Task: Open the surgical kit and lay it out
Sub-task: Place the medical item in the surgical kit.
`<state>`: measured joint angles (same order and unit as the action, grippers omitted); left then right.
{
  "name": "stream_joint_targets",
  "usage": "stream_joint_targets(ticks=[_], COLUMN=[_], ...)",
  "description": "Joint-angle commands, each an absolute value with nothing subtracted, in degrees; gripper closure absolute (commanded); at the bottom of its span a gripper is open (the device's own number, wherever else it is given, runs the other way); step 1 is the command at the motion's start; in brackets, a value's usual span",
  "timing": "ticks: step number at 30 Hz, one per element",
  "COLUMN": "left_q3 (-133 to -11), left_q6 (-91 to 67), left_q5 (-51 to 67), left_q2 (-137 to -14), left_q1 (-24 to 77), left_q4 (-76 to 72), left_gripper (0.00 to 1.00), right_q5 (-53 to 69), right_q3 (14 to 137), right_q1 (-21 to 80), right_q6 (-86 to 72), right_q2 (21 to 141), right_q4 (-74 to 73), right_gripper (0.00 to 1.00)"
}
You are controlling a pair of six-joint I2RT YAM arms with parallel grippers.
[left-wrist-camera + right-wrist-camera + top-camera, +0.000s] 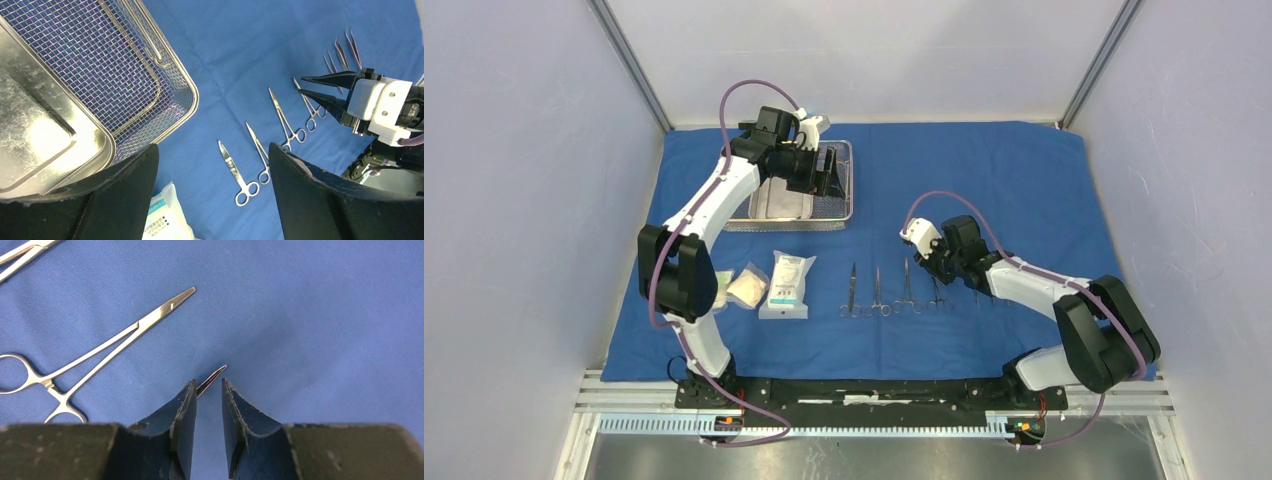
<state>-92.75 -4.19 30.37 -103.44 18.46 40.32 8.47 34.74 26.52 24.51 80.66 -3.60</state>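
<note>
The surgical kit lies spread on its blue cloth wrap (984,180). At the back left stands the wire-mesh basket (842,200) with the steel pan (784,200) inside it. My left gripper (211,146) hovers over the basket's right end, open wide and empty. Several slim steel instruments (877,292) lie in a row at the front centre. My right gripper (208,382) is low over the row's right end, jaws a narrow gap apart. A thin instrument tip (214,376) pokes out from under its left finger. Three packets (786,285) lie front left.
In the right wrist view a steel clamp (100,347) lies just left of my fingers. The left wrist view shows scissors (237,175) and a packet (162,217) below my open jaws, and the right gripper (312,89) at the right. White walls enclose the table.
</note>
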Motion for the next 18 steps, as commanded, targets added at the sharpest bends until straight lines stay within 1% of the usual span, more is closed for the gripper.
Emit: stream_joint_targets(ticks=[1,7,18], left_q3=[-92.64,-92.47,-92.25], left_q6=[-2.50,-2.46,-2.89], left_q5=[31.95,32.17,33.14], left_q2=[-100.91,-100.91,-101.03], left_q1=[18.53,18.53,18.48], left_q4=[38.93,38.93,38.93], left_gripper=[0.13,0.13,0.12], right_q5=[7.88,6.82,5.29], right_q3=[36.22,36.42,35.60], right_q1=[26.79,26.81,26.85], right_q6=[24.87,25.14,25.58], right_q2=[81.23,82.24,80.05], right_q4=[-1.86,-2.33,-2.33], right_gripper=[0.69,0.70,0.70])
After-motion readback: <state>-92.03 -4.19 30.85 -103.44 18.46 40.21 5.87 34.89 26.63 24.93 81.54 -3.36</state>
